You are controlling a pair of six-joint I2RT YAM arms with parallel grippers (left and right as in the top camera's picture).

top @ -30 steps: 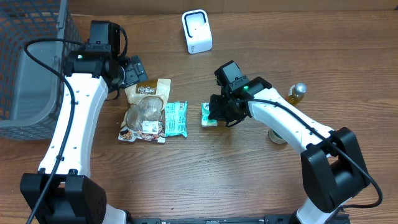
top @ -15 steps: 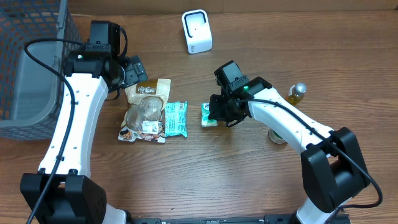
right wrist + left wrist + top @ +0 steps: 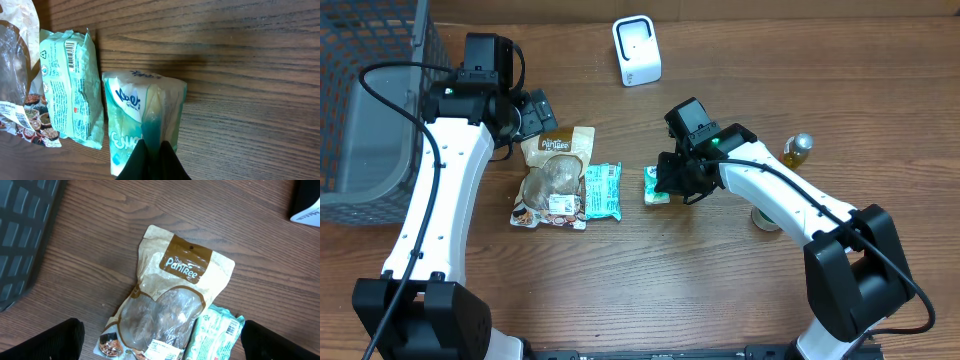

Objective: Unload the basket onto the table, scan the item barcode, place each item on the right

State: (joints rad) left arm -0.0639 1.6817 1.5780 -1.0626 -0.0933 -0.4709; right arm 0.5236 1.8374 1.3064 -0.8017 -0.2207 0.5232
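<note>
The right gripper (image 3: pixel 155 161) is pinching the wrapper of the tissue pack (image 3: pixel 135 110), jaws closed tight. The pack is lying mid-table (image 3: pixel 720 290), its long axis running front to back, just beside a green packet (image 3: pixel 70 85). Farther off, the left gripper (image 3: pixel 160 330) is hanging wide open and empty over the pouch (image 3: pixel 175 295), and the scanner (image 3: pixel 636 50) is standing at the back.

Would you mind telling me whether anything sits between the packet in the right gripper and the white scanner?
Nothing visible does. The right gripper pinches the green-and-white packet, and only bare table lies between it and the white scanner.
</note>
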